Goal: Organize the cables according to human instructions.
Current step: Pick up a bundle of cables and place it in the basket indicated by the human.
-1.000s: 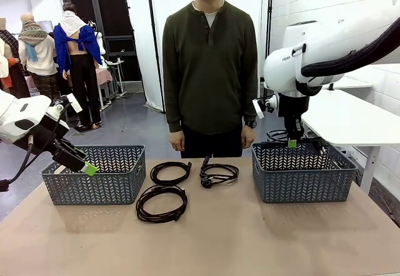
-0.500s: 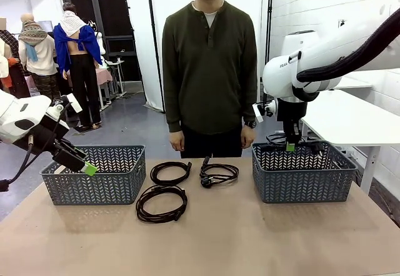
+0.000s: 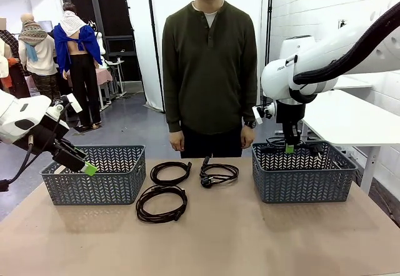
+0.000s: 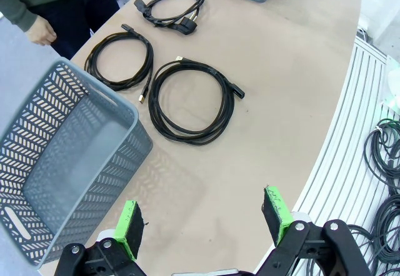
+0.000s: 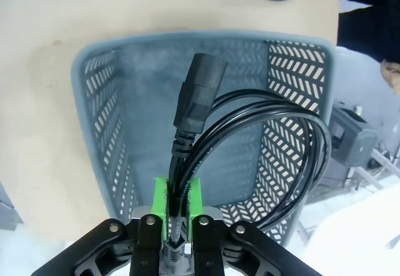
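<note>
Front view: cable [image 3: 274,141] perhaps inside basket [image 3: 303,179]

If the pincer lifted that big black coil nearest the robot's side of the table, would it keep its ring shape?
Probably not: the big coil is thin cord in loose loops, so it'd likely sag. The cable in the right pincer droops similarly. Seems light; lying flat, unlikely to roll.

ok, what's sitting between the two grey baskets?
Front view: three coiled cables on the bare tabletop: far-left cable, far-right cable, near cable.
</note>
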